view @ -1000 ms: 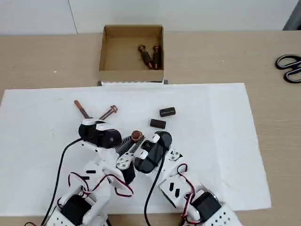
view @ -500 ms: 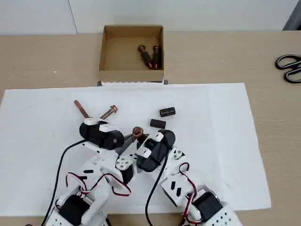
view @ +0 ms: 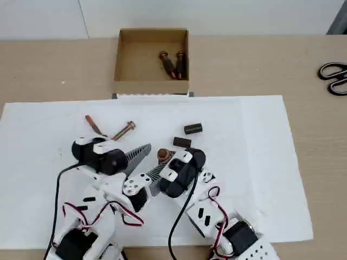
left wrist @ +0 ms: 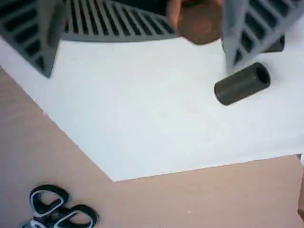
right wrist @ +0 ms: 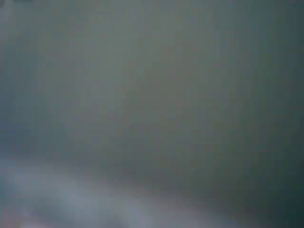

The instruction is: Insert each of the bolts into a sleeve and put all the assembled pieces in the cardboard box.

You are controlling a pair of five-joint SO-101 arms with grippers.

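Observation:
My left gripper [view: 156,155] [left wrist: 140,71] stands open over the white paper [view: 244,162]. Its ribbed fingers [left wrist: 33,38] flank a copper-headed bolt [view: 163,155] [left wrist: 197,21]. The bolt stands upright at the tip of my right gripper [view: 168,161], which looks shut on it; its fingers are hidden under the wrist. Two black sleeves [view: 193,129] [view: 181,142] lie just beyond, and the nearer sleeve [left wrist: 242,84] shows in the left wrist view. Two loose bolts [view: 93,124] [view: 124,130] lie to the left. The cardboard box [view: 122,59] holds two assembled pieces [view: 173,64].
Black scissors [view: 333,76] [left wrist: 57,213] lie on the bare wooden table at the far right. The paper's far right part is free. The box sits just past the paper's far edge.
My left arm has drawn back to the left and its jaws have opened off the bolt. The bolt stays up at the right gripper, shifted slightly right.

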